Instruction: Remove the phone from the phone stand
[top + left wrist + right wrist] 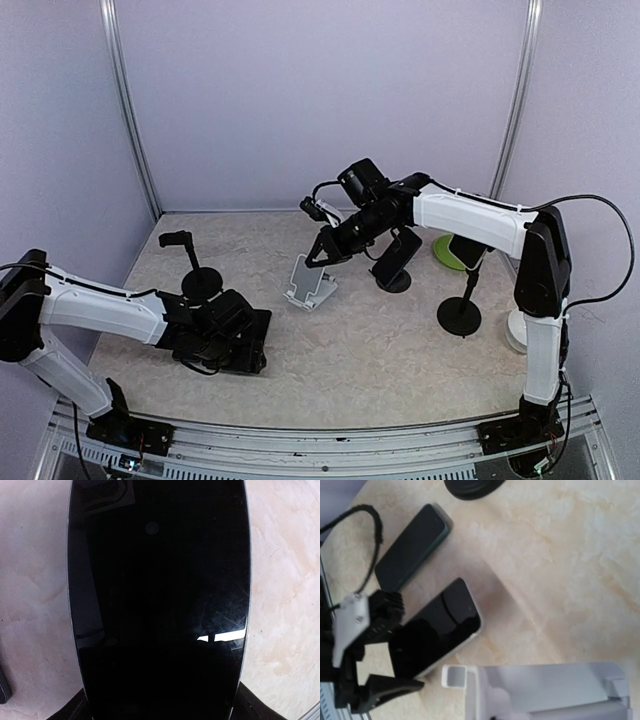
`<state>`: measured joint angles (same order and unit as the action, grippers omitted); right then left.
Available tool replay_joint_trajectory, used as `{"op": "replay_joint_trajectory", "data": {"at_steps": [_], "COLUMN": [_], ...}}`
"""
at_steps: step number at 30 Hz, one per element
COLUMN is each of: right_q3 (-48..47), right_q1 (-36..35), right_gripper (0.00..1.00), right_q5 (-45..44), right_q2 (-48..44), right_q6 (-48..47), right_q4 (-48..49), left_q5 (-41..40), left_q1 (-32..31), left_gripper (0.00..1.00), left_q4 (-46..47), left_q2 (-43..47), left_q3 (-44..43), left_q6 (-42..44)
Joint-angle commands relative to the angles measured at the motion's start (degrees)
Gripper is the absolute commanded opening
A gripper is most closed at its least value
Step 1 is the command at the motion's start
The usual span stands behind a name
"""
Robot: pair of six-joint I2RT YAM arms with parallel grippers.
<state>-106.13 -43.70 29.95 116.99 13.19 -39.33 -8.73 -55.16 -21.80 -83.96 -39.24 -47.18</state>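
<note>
The black phone [252, 345] lies flat on the table at the front left, well away from the white phone stand [308, 283], which stands empty at the middle. My left gripper [225, 345] has a finger on each long side of the phone. The phone fills the left wrist view [160, 590]. The right wrist view shows the phone [440, 625] with a pale edge between the left gripper's fingers [385, 607], and the stand [545, 690] close below. My right gripper [322, 256] grips the stand's top edge. Its fingers are not in its own view.
A second dark phone [412, 545] lies beside the held one. A black arm stand [190, 270] is at the left. A black stand [395, 262], a pole stand [461, 315] carrying a phone, and a green disc [445, 250] are at the right.
</note>
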Motion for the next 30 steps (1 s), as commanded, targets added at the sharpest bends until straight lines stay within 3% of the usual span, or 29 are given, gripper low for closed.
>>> {"op": "replay_joint_trajectory", "data": {"at_steps": [1, 10, 13, 20, 30], "right_q3": [-3.6, -7.2, -8.0, -11.0, -18.7], "right_q1": [0.2, 0.2, 0.2, 0.0, -1.3], "right_gripper": [0.00, 0.00, 0.00, 0.00, 0.00], "right_q5": [0.7, 0.4, 0.0, -0.8, 0.4], "right_q2": [-0.8, 1.8, 2.8, 5.5, 14.4], "right_q6": [0.0, -0.2, -0.3, -0.6, -2.3], "right_q4": [2.1, 3.0, 3.3, 5.3, 7.5], "left_q5": [-0.2, -1.2, -0.9, -2.5, -9.7], "left_q1": [0.2, -0.2, 0.2, 0.5, 1.1], "left_gripper": [0.59, 0.83, 0.98, 0.99, 0.99], "left_q4": [1.0, -1.7, -1.7, -2.6, -0.6], "left_q2": [-1.9, -2.9, -3.3, 0.1, 18.2], "left_q3": [-2.6, -3.9, -4.9, -6.7, -2.7], "left_q6": [-1.3, -2.7, -1.9, -0.2, 4.8]}}
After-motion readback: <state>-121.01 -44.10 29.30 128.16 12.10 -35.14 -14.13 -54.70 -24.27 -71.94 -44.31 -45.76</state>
